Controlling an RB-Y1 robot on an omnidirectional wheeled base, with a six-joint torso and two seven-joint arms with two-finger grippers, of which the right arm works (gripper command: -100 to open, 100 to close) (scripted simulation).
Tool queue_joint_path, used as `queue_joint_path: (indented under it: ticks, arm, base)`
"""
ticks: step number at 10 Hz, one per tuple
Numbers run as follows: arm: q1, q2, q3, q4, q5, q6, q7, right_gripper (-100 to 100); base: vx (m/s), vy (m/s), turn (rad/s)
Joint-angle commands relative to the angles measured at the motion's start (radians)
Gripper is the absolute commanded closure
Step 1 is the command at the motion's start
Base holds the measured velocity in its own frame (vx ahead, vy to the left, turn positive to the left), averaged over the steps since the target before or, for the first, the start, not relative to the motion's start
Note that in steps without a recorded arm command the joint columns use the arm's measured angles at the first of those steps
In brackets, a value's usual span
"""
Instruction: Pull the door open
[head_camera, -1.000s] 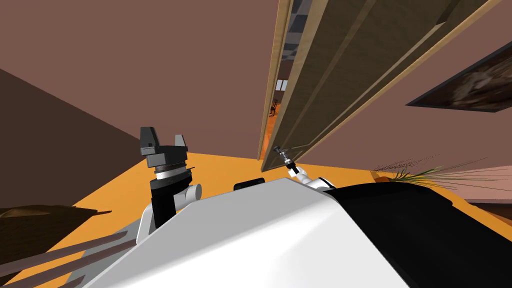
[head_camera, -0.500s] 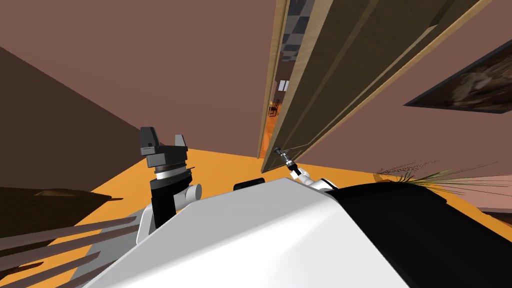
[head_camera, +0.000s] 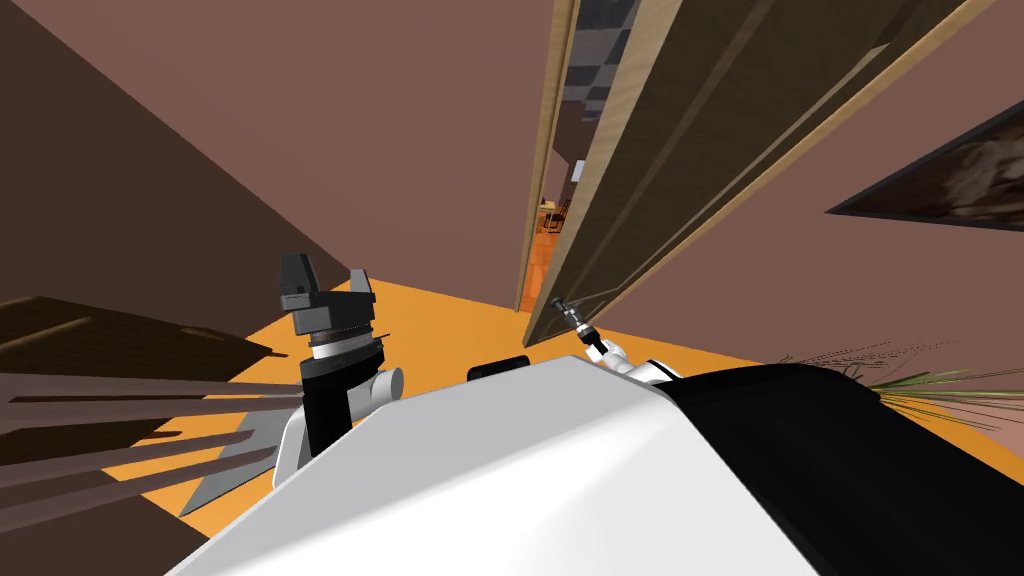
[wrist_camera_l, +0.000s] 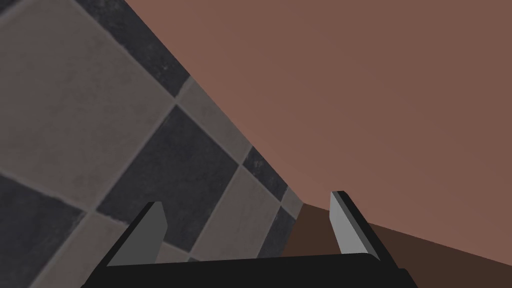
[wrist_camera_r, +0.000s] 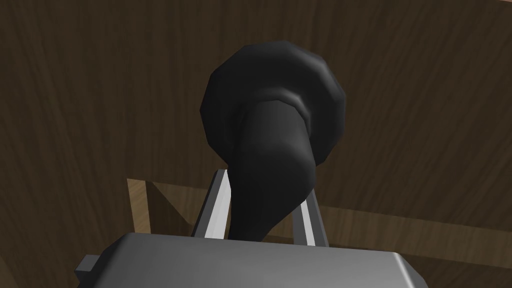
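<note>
- Ahead and to my right, at the free edge of the dark wooden door (head_camera: 690, 140), the right arm stretches forward from beside the chest, thin and nearly straight.
- At its end the right gripper (head_camera: 560, 308) sits on the black handle (wrist_camera_r: 272, 105).
- From the right wrist, its two fingers (wrist_camera_r: 217, 205) pinch the handle's stem from both sides, and the round base beyond them lies flat against the door panel.
- The door stands ajar: a narrow gap runs between its edge and the light wooden frame (head_camera: 545, 150), with orange floor (head_camera: 430, 320) running through it.
- The left arm stands upright beside the chest, well apart from the door.
- The left gripper (head_camera: 328, 285) points upward with its fingers spread and nothing between them.
</note>
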Motion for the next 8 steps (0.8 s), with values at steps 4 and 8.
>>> queue_joint_path:
  ticks: [4,8]
  arm:
    - [0.004,-0.020,0.010,0.046,0.001,-0.064,-0.015,100]
    - [0.029,-0.025,0.014,0.048,-0.003,-0.090,-0.019,100]
  base:
    - [-0.154,-0.075,0.108]
    - [-0.138,-0.078,0.162]
